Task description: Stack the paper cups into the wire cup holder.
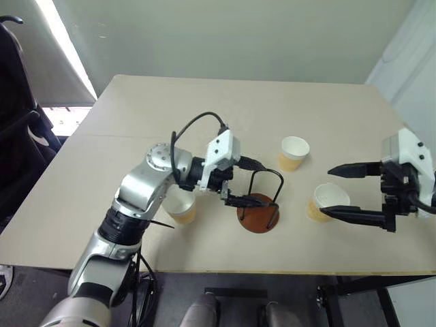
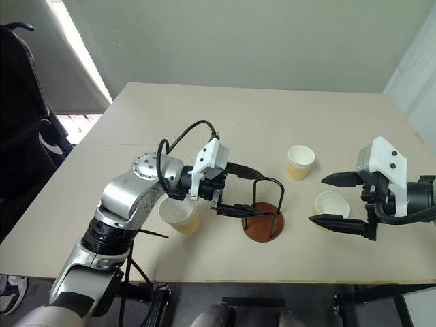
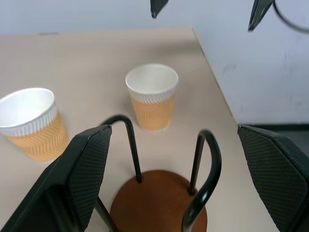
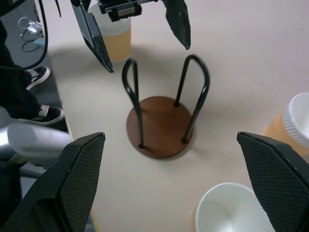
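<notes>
Wire cup holder (image 1: 259,204) stands empty on the table (image 1: 204,116), three paper cups (image 1: 293,152) loose around it. Left pincer (image 1: 248,182) hovers released over the holder; right pincer (image 1: 343,192) spread wide high above the cups, not gripping.

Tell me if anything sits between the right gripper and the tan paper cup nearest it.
Nothing visible does. The right gripper is open, its two black fingers well above the near tan paper cup. The black wire cup holder on its brown disc stands apart toward the left gripper, with bare table between.
</notes>
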`<state>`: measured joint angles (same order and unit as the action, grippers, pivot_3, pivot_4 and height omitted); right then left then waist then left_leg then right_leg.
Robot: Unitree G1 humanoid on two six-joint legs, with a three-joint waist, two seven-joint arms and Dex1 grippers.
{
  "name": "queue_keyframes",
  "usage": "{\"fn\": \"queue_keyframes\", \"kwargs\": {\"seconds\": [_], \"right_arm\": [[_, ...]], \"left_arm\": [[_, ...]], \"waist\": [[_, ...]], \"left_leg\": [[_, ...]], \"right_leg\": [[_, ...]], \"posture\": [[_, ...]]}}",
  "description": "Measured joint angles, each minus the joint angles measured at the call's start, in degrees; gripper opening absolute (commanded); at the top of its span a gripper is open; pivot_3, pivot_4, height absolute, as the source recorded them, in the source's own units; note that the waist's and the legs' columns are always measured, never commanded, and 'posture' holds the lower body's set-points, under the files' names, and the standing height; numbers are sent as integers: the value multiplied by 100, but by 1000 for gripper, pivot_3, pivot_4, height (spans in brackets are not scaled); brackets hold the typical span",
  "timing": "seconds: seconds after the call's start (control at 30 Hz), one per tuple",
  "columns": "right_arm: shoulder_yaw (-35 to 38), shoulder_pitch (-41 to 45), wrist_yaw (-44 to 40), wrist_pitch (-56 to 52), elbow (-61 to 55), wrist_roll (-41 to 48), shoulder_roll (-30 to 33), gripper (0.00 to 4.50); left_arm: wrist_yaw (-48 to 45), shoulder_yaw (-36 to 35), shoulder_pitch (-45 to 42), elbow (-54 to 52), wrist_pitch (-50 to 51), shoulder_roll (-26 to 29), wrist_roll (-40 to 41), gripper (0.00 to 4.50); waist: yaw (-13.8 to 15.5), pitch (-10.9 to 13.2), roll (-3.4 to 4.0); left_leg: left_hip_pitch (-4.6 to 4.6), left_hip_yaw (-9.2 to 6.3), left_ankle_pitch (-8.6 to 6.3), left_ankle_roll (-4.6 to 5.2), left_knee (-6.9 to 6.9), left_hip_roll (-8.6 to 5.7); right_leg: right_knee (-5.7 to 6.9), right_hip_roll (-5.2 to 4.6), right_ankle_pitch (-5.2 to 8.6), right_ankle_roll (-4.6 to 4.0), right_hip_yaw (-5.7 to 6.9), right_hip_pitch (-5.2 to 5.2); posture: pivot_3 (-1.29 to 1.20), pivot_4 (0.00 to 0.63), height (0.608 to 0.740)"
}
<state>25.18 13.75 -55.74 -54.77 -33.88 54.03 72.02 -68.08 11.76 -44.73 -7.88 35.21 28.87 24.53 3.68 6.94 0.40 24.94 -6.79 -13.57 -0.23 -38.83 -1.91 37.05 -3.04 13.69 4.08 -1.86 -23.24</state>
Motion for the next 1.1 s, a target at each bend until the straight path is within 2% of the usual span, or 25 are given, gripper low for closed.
{"fn": "queue_keyframes", "kwargs": {"seconds": [0.23, 0.37, 0.53, 0.83, 1.1], "right_arm": [[-498, 652, 86, 392, 508, -522, 8, 4500], [-1150, 1265, 107, 876, 1006, -1098, -145, 4500], [-1943, 1924, -45, 1419, 1676, -1847, -385, 4500], [-3532, 2931, -650, 2759, 3130, -3714, -983, 4500], [-4108, 3689, -992, 3796, 4398, -4863, -1712, 4500]], "left_arm": [[194, -580, -308, 299, 57, 433, 115, 4478], [183, -801, -343, 839, -234, 947, -51, 4478], [183, -939, -313, 1129, -438, 1275, -157, 4478], [185, -1085, -129, 1144, -486, 1363, -99, 4478], [62, -1113, -111, 1193, -445, 1448, 1, 4478]], "waist": [[-21, 0, 0], [-48, 0, 1], [-47, 0, 0], [-73, 0, 1], [-72, 0, 1]], "left_leg": [[-2, -1, 0, 0, -1, 1], [-3, -4, 0, 1, -2, 2], [2, -11, -1, 5, -4, -1], [4, -11, -3, 6, -1, 0], [4, -12, -3, 4, 6, 1]], "right_leg": [[2, 0, 0, 0, 0, -1], [2, 1, -1, 0, 0, -3], [-3, 1, -1, 0, 3, -3], [-1, 0, -3, -5, 4, -11], [-1, -1, -4, -15, 7, -15]], "posture": [[0, 150, 740], [0, 150, 740], [0, 150, 740], [0, 150, 740], [0, 150, 740]]}}
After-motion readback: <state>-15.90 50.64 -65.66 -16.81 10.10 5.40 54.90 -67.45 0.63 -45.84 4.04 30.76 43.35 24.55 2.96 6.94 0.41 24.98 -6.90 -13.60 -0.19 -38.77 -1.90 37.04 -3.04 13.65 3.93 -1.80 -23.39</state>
